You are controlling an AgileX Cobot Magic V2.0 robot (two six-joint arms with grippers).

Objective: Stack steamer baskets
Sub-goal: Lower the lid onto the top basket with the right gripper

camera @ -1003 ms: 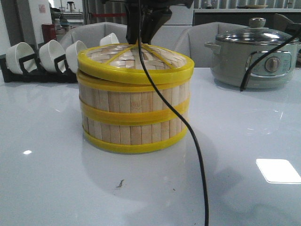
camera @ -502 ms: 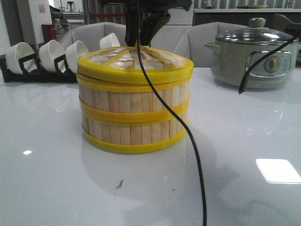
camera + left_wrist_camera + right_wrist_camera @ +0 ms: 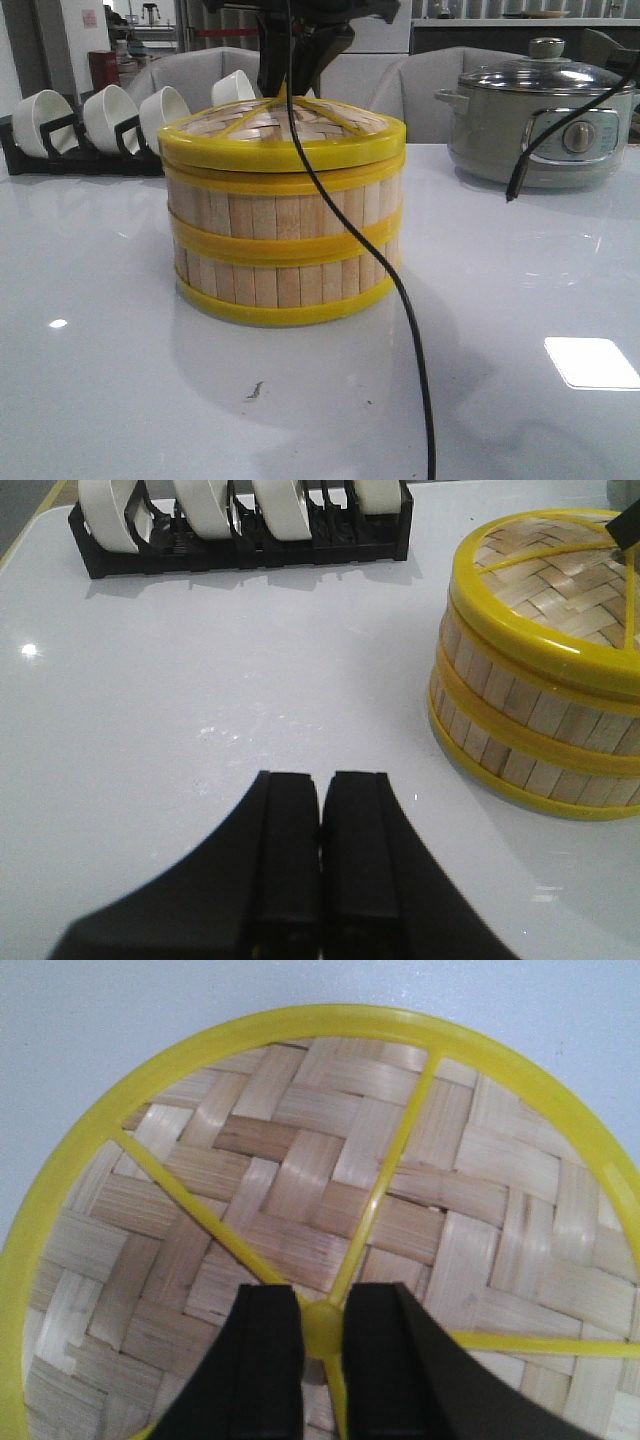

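The right gripper pinches the yellow hub of the woven lid atop the two stacked steamer baskets on the white table, while the left gripper hangs pressed together nearby

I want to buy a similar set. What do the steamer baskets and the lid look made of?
The steamer baskets: walls of pale vertical slats with visible grain, likely bamboo, banded by glossy yellow rims that look plastic. The lid: flat woven bamboo-like strips, matte, under a smooth yellow frame with spokes, probably plastic.
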